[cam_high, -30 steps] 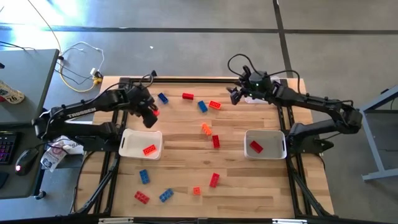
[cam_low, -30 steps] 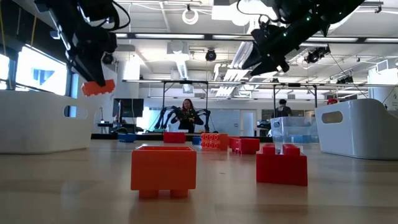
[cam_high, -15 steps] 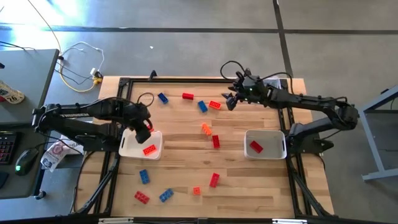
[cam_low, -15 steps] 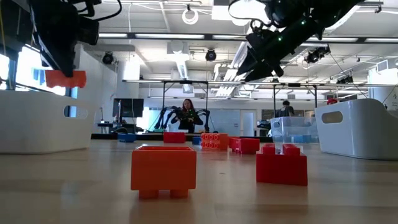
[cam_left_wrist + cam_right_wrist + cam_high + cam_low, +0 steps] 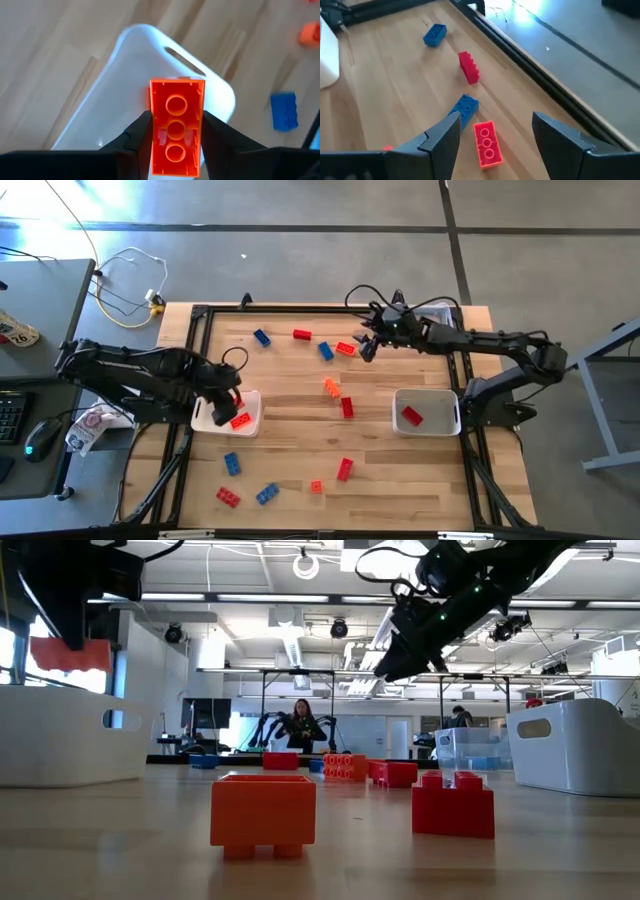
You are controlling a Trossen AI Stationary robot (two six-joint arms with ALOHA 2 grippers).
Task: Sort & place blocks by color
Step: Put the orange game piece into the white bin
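1. The left hand point(image 5: 176, 131) is hovering over the left white tray point(image 5: 205, 416), at about nine o'clock on the desk point(image 5: 300, 450), with its fingers clamped on an orange brick point(image 5: 176, 126) whose hollow underside is facing the wrist camera.
2. In the low view that same brick point(image 5: 68, 654) is hanging just above the tray's rim point(image 5: 70, 735), not touching it.
3. Another orange brick point(image 5: 240, 420) is already lying inside the left tray.
4. The right hand point(image 5: 495, 134) is reaching in near one o'clock, fingers standing wide apart and holding nothing — it is hovering above an orange-red brick point(image 5: 487, 144) on the desk.
5. Just beside that brick a blue brick point(image 5: 464, 109) is lying, and farther toward twelve o'clock a red brick point(image 5: 468, 67) and a second blue brick point(image 5: 435, 34) are sitting near the desk's far rail.
6. The right white tray point(image 5: 445, 417), at about three o'clock, is holding one red brick point(image 5: 411, 415).
7. At the desk's centre an orange brick point(image 5: 331, 387) and a red brick point(image 5: 347, 407) are lying close together.
8. Toward six and seven o'clock more bricks are scattered — a blue one point(image 5: 231, 463), a red one point(image 5: 228, 497), another blue one point(image 5: 267, 493), a small orange one point(image 5: 316, 486) and a red one point(image 5: 344, 469).
9. In the low view a person point(image 5: 300, 723) is showing in the room beyond the desk.
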